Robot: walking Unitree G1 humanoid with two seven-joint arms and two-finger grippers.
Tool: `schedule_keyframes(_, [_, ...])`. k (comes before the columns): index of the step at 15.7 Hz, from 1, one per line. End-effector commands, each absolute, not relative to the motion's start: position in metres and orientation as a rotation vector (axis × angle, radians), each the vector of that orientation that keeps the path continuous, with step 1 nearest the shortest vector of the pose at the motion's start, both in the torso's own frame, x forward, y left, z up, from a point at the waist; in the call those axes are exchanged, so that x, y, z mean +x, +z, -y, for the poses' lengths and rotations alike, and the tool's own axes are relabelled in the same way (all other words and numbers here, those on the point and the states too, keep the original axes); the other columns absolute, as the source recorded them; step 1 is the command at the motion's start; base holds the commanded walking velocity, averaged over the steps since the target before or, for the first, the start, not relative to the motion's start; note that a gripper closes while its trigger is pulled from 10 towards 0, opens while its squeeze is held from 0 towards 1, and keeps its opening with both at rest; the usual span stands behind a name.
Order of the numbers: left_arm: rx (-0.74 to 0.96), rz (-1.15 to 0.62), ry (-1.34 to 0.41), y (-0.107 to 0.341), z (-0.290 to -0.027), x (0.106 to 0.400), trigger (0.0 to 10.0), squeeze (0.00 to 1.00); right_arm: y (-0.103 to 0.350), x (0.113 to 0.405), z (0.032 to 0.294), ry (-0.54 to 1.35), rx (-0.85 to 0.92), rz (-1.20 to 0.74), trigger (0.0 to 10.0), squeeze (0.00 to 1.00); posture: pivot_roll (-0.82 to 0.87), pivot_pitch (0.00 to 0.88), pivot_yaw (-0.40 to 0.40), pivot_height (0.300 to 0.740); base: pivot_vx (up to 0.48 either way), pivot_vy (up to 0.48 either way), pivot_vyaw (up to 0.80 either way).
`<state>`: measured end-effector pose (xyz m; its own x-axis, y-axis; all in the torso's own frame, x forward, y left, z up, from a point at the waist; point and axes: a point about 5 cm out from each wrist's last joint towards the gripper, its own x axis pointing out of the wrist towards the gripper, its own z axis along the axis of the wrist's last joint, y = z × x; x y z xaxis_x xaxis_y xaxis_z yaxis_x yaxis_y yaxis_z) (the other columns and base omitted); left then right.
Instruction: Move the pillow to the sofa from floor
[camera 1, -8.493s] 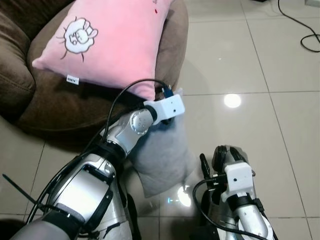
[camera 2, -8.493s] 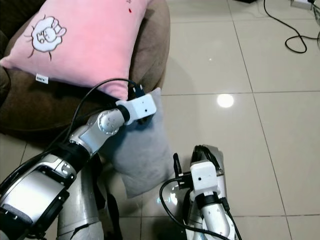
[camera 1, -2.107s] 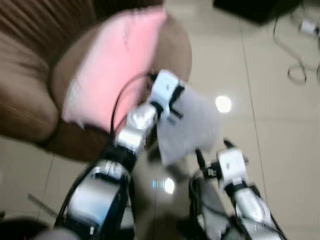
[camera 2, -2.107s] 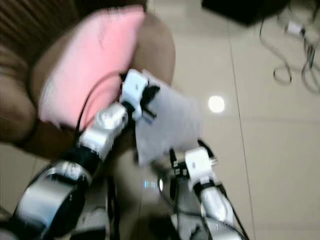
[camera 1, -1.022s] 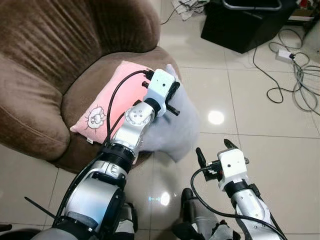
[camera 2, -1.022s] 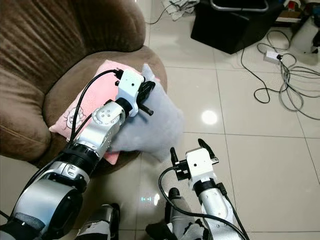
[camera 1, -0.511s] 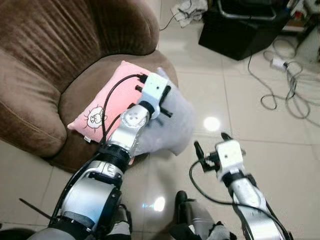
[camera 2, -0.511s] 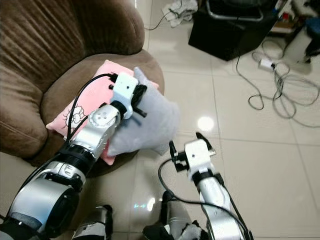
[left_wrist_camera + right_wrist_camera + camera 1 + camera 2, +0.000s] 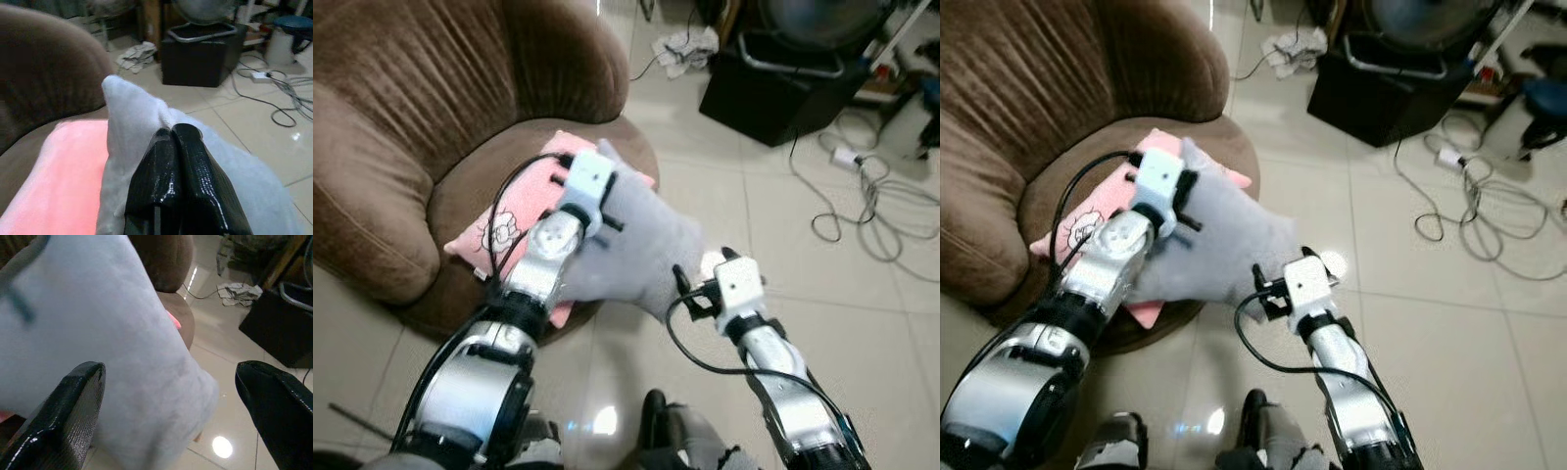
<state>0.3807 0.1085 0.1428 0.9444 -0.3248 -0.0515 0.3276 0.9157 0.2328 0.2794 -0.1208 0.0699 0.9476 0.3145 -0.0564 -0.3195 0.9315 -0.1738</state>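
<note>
Pinched tight on a fold of the grey pillow, the left gripper holds it over the front edge of the brown sofa, partly on top of the pink pillow on the seat; the left arm is stretched forward and up, its cable looping over the wrist. From the right eye view, the right gripper sits low by the pillow's hanging corner, its arm bent upward from below. Along the left wrist, two black fingers are pressed together on the cloth. Along the right wrist, the fingers stand wide apart around the pillow's bulge. Let go now, I reckon it slides off, since much of it overhangs the floor.
</note>
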Motion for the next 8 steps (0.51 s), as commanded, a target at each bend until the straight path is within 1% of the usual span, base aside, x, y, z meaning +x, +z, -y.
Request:
schedule_keyframes(1, [0.208, 0.0, -0.294, 0.141, -0.112, 0.379, 0.0, 0.0, 0.063, 0.279, 0.127, 0.313, -0.17, -0.049, 10.0, 0.0, 0.19, 0.134, -0.129, 0.74, 0.0, 0.0, 0.0])
schedule_keyframes(2, [0.15, -0.026, -0.221, 0.134, -0.124, 0.377, 0.0, 0.0, 0.062, 0.285, 0.128, 0.315, -0.17, -0.052, 10.0, 0.0, 0.2, 0.126, -0.132, 0.74, 0.0, 0.0, 0.0])
schedule_keyframes(4, [0.132, -0.005, -0.157, 0.133, -0.131, 0.374, 0.0, 0.0, 0.066, 0.291, 0.128, 0.316, -0.152, -0.012, 10.0, 0.0, 0.23, 0.111, -0.136, 0.74, 0.0, 0.0, 0.0])
schedule_keyframes(7, [0.13, 0.023, -0.132, 0.13, -0.132, 0.367, 0.0, 0.0, 0.075, 0.295, 0.127, 0.3, -0.158, 0.06, 10.0, 0.0, 0.23, 0.118, -0.141, 0.74, 0.0, 0.0, 0.0])
schedule_keyframes(8, [0.138, 0.033, -0.149, 0.127, -0.127, 0.362, 0.0, 0.0, 0.078, 0.296, 0.128, 0.29, -0.174, 0.104, 10.0, 0.0, 0.23, 0.119, -0.136, 0.74, 0.0, 0.0, 0.0])
